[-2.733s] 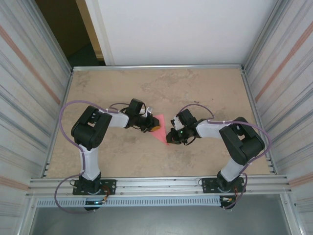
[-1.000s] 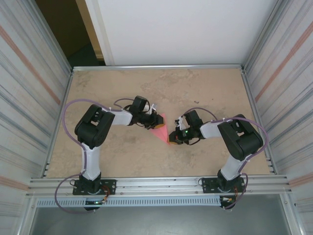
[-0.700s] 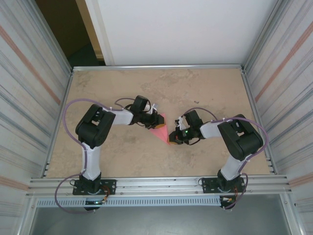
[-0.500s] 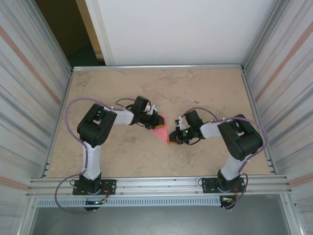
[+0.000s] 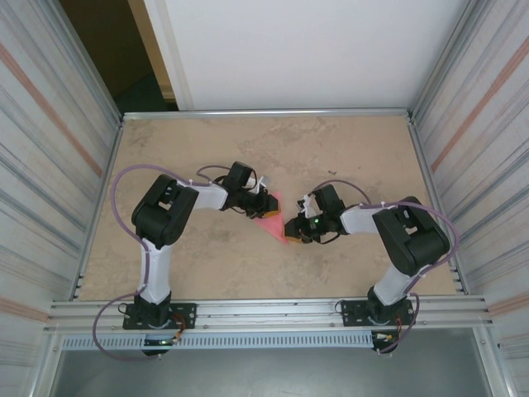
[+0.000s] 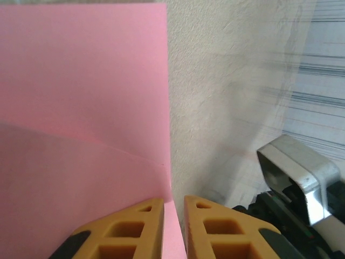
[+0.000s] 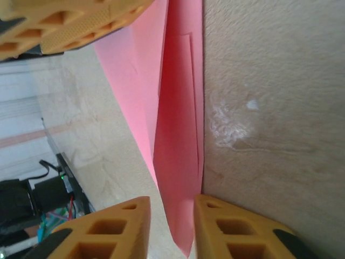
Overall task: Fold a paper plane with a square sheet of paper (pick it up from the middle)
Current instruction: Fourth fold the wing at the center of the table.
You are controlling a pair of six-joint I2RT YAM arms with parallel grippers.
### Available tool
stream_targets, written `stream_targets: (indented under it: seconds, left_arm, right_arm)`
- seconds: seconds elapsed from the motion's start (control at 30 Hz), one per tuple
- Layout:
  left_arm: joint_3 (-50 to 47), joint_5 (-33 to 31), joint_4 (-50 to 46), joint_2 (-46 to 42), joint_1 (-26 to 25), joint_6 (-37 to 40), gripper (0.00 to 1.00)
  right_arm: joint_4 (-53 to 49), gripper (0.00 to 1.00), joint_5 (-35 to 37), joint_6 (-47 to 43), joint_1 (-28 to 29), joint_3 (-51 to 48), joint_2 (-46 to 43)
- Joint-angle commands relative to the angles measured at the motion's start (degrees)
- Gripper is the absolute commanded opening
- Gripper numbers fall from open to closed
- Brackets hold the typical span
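Overhead: folded pink paper (image 5: 269,218) lying flat on the counter (image 5: 331,149), between the two sets of fingers. Left fingers (image 5: 261,203) sitting at its far-left corner, right fingers (image 5: 291,230) at its near-right point.

Left wrist view: left fingers (image 6: 213,229) nearly pressed together, a thin strip of the paper (image 6: 81,97) at its edge lying in the gap between them. Rest of the sheet spreading ahead and to the left of them, one slanting crease crossing it. Bare counter (image 6: 215,81) ahead and to the right.

Right wrist view: right fingers (image 7: 226,229) standing apart, the paper's narrow point (image 7: 180,216) lying in the gap between them. Layered folds running straight ahead from there. Cannot tell whether either pad is touching the paper. Left fingers (image 7: 70,27) showing at the far end of the paper, ahead and left.
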Motion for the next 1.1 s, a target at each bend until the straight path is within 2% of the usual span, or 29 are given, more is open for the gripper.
stream_targets:
  seconds: [0.0,0.17,0.5,1.07]
  left_arm:
    - [0.2,-0.8,-1.7,1.5,-0.5,1.2,0.19]
    - [0.1,-0.9,-1.4,0.7,-0.5,1.1,0.18]
    - [-0.1,-0.3,-0.5,0.3,-0.5,0.4,0.19]
    - [-0.3,-0.3,-0.4,-0.9,-0.5,-0.1,0.18]
  right_arm:
    - [-4.2,0.3,3.7,0.3,-0.9,0.1,-4.7]
    - [-7.3,0.3,7.1,-1.2,-1.2,3.5,-4.7]
    - [-6.6,0.27,5.7,-2.7,0.5,10.7,4.1]
    - [-1.9,0.14,2.0,-0.4,0.6,10.4,8.9]
